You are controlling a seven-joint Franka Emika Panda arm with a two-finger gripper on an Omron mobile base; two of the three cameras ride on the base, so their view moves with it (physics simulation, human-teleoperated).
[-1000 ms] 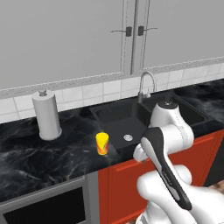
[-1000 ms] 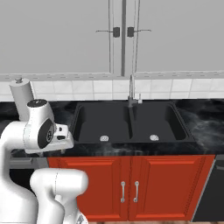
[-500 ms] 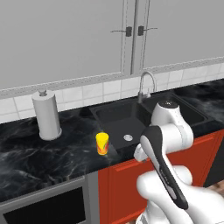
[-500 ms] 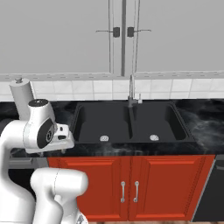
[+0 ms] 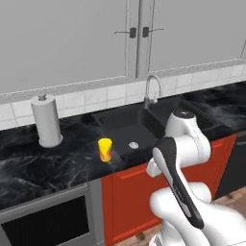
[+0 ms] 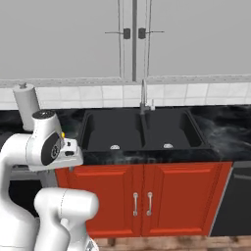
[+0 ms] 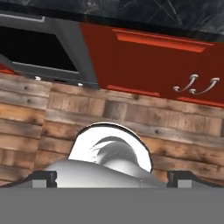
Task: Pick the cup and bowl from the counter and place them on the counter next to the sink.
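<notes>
The cup [image 5: 105, 149] is small, yellow and round like a tube, with an orange-red patch low on its side. It stands straight up, its long side pointing up and its open mouth on top. It sits on the counter [image 5: 43, 163] near the front edge, just left of the sink [image 5: 139, 126].

The counter is shiny black stone with thin white lines in it. Under it are red doors [image 6: 142, 196] with curved silver handles [image 6: 142, 203]. The sink is black and has two square bowls, each with a round silver drain. A thin bent metal tap [image 5: 152, 89] stands behind it. Left of the cup, well apart from it, a tall roll of paper towels [image 5: 46, 121] stands on a round base near the white tiled wall [image 5: 96, 98]. Smooth grey cupboards [image 5: 72, 38] hang above.

The left base view shows the cup out in the open. In the right base view the white arm stands in front of that spot. That view shows both sink bowls from the front and both red doors.

The hand view looks down at brown wood floor boards [image 7: 131, 118], a red door and the dark oven window [image 7: 39, 52]. The two dark fingertips [image 7: 43, 178] sit far apart at the bottom corners, so the gripper [image 7: 113, 179] is spread wide and grasps nothing.
</notes>
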